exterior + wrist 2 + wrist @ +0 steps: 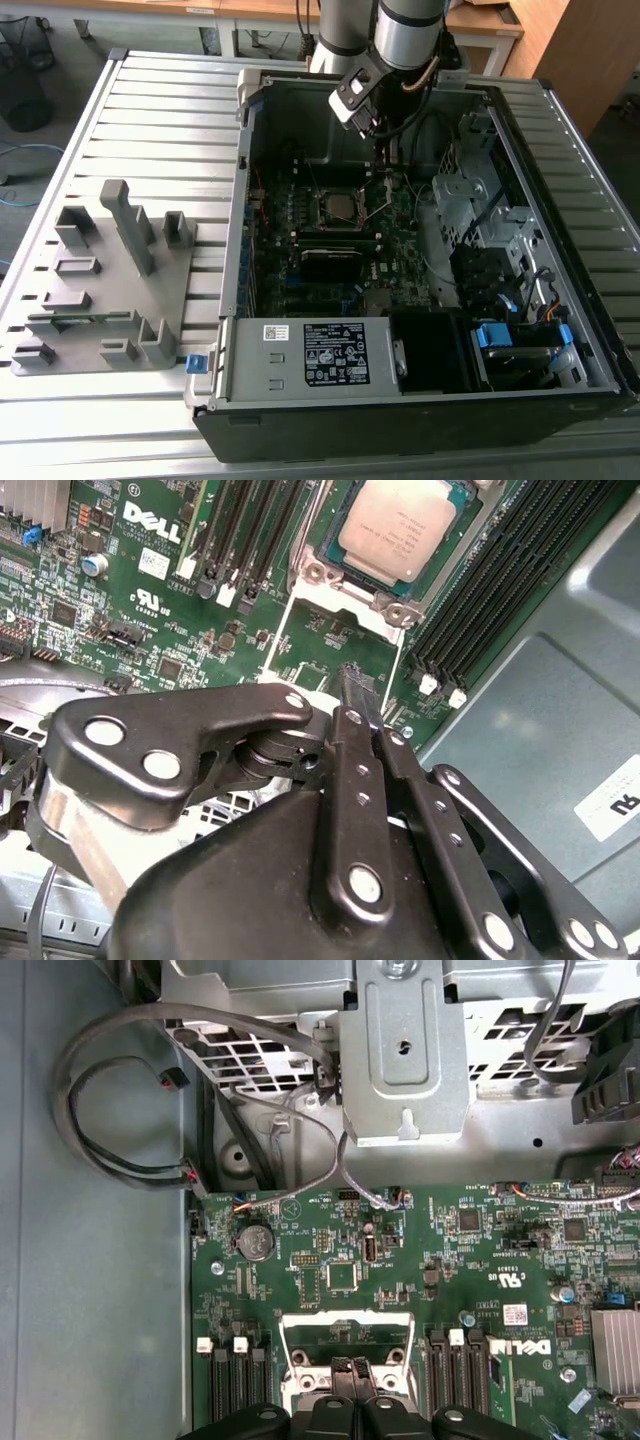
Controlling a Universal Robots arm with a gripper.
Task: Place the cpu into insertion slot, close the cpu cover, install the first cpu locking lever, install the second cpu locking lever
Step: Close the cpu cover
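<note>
The cpu [400, 525], a flat square with a dull silver top, lies in the insertion slot [318, 573] on the green motherboard; the exterior view shows it [338, 207] in the middle of the board. The cpu cover [310, 600], a thin silvery frame with a square cut-out, is swung open away from the slot and appears as a frame [345, 1318] in the first wrist view. My gripper [355, 690] is shut, its black fingertips together at the cover's free edge, with nothing between them. It hangs inside the open case [383, 165], just behind the slot.
Black memory slots [480, 610] flank the socket. A metal drive cage [405, 1050] and looped cables [110, 1110] sit beyond the board. A ribbed heatsink [615, 1345] is on the board's edge. The power supply [320, 355] is at the case front; a grey fixture tray [100, 280] lies outside.
</note>
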